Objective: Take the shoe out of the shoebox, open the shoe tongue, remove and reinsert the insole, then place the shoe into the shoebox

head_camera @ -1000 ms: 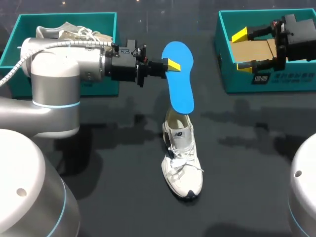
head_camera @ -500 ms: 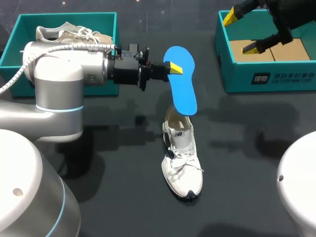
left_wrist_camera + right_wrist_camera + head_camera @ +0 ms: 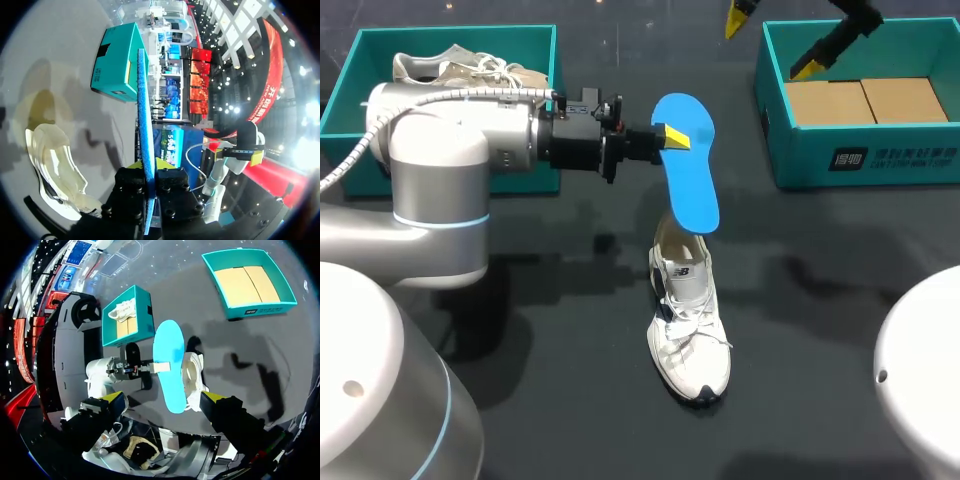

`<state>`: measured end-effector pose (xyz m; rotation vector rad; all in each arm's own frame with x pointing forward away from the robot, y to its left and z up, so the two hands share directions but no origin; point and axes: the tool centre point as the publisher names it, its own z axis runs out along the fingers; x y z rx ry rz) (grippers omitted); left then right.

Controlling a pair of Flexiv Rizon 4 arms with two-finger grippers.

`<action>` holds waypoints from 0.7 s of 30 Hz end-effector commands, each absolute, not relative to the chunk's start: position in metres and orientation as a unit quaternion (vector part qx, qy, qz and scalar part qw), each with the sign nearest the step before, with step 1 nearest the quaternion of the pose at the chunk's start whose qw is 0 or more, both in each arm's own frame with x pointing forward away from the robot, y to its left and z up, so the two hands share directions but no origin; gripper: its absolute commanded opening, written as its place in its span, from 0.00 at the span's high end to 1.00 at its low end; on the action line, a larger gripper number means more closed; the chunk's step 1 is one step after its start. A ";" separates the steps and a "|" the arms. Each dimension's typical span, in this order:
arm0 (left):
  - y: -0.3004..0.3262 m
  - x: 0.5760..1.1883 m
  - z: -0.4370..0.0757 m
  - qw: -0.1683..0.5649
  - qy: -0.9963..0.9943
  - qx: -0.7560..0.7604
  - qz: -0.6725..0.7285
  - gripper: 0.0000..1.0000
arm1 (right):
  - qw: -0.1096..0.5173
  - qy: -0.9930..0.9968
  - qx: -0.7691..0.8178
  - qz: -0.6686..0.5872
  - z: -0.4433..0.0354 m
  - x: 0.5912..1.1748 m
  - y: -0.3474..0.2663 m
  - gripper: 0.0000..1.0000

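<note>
My left gripper [image 3: 670, 137] is shut on a blue insole [image 3: 685, 160] and holds it in the air, its lower end just above the heel of the white shoe [image 3: 688, 320]. The shoe lies on the dark table with its toe towards me. In the left wrist view the insole [image 3: 146, 115] stands edge-on, clamped between the yellow tips of the gripper [image 3: 148, 163], with the shoe [image 3: 55, 165] beside it. My right gripper [image 3: 772, 40] hangs open and empty, high above the back edge of the right shoebox [image 3: 850, 160]. The right wrist view looks down on the insole [image 3: 169, 360] and shoe [image 3: 194, 375] from far above.
A teal box [image 3: 535, 45] at the back left holds a second white shoe [image 3: 460, 68]. The right shoebox has only its brown cardboard floor [image 3: 865, 100] inside. Dark table surface [image 3: 820, 300] surrounds the shoe.
My right gripper has risen from over the right shoebox and moved up towards the back of the table, still open. The left arm edged slightly right with the insole, then held still.
</note>
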<state>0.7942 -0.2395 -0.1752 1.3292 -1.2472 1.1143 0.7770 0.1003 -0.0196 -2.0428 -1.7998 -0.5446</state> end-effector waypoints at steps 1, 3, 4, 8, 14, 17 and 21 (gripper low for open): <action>-0.240 0.794 -0.176 0.481 -0.512 0.545 0.457 1.00 | 0.012 -0.666 -0.746 -0.007 -0.011 0.780 0.115 0.00; -0.240 0.794 -0.176 0.481 -0.512 0.545 0.457 1.00 | 0.000 -0.667 -0.745 0.006 -0.008 0.780 0.120 0.00; -0.240 0.794 -0.176 0.481 -0.512 0.545 0.457 1.00 | -0.005 -0.668 -0.744 0.012 -0.007 0.780 0.124 0.00; -0.240 0.794 -0.176 0.481 -0.512 0.545 0.457 1.00 | -0.019 -0.670 -0.741 0.039 -0.005 0.779 0.135 0.00; -0.240 0.794 -0.176 0.481 -0.512 0.545 0.457 1.00 | -0.022 -0.681 -0.730 0.046 -0.006 0.776 0.148 0.00; -0.240 0.794 -0.176 0.481 -0.512 0.545 0.457 1.00 | -0.025 -0.685 -0.726 0.043 -0.007 0.774 0.156 0.00; -0.240 0.794 -0.176 0.481 -0.512 0.545 0.457 1.00 | -0.025 -0.691 -0.722 0.039 -0.007 0.773 0.163 0.00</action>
